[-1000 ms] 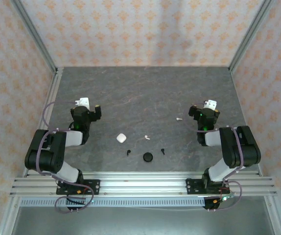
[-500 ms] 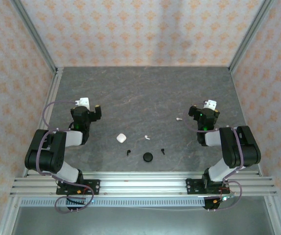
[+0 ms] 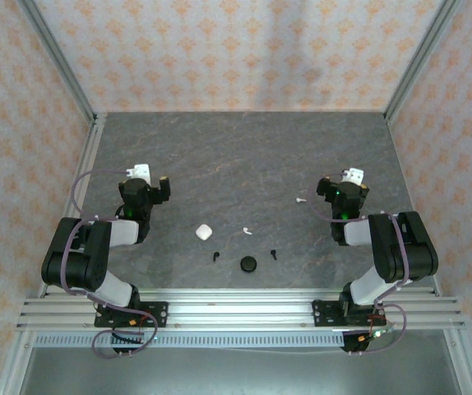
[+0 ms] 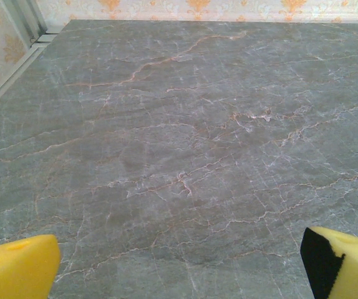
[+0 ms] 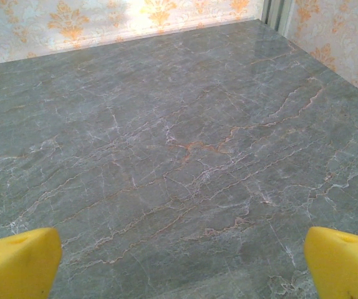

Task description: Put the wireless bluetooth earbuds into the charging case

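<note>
On the grey marble table lie a white charging case (image 3: 203, 232) and a round black charging case (image 3: 248, 264). A white earbud (image 3: 247, 231) rests right of the white case, and another white earbud (image 3: 300, 199) lies farther right. One black earbud (image 3: 215, 256) sits left of the black case, a second black earbud (image 3: 273, 254) to its right. My left gripper (image 3: 147, 179) hovers at the left, open, nothing between its yellow fingertips (image 4: 17, 271). My right gripper (image 3: 345, 183) stands open at the right, just beyond the far white earbud, with bare table between its yellow fingertips (image 5: 344, 265).
Patterned walls with metal corner posts (image 3: 59, 62) enclose the table on three sides. An aluminium rail (image 3: 236, 311) carrying both arm bases runs along the near edge. Bare marble stretches across the far half of the table (image 3: 244, 148).
</note>
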Controlling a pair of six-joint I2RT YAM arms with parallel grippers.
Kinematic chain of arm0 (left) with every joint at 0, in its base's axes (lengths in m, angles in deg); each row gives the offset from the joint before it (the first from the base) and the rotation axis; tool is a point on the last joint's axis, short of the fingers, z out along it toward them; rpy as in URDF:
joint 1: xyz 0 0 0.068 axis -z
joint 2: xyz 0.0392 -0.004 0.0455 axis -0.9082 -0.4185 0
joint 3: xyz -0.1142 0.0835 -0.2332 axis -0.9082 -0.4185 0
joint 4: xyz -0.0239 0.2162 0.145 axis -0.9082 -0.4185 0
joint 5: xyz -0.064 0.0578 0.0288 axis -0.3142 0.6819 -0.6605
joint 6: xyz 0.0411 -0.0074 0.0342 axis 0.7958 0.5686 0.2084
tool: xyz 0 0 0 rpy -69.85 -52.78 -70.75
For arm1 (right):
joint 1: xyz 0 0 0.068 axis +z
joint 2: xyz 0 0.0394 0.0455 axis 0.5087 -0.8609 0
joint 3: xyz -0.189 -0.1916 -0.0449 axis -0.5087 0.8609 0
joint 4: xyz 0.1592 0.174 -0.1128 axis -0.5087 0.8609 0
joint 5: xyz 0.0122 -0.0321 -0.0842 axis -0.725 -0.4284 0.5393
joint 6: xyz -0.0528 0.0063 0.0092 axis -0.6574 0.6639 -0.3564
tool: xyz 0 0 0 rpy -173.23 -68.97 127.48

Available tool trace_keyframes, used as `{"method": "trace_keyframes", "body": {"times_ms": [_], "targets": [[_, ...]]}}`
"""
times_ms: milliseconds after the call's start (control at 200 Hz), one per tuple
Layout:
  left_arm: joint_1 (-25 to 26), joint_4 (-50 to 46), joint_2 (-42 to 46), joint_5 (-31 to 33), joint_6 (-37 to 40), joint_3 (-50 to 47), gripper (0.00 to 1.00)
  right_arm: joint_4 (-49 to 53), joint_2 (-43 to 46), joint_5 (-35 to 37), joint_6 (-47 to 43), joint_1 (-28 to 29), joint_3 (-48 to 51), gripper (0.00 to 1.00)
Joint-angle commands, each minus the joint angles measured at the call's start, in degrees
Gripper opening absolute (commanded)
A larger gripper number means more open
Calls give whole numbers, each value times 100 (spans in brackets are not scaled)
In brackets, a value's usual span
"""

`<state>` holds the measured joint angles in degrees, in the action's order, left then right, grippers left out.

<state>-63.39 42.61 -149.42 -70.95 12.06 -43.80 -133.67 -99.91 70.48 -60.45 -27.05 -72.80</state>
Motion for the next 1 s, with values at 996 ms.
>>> {"method": "trace_keyframes", "body": {"times_ms": [996], "targets": [[173, -5939, 3306, -939, -1447, 1716, 96, 7889, 2883, -1959, 1892, 1095, -2302, 100]]}}
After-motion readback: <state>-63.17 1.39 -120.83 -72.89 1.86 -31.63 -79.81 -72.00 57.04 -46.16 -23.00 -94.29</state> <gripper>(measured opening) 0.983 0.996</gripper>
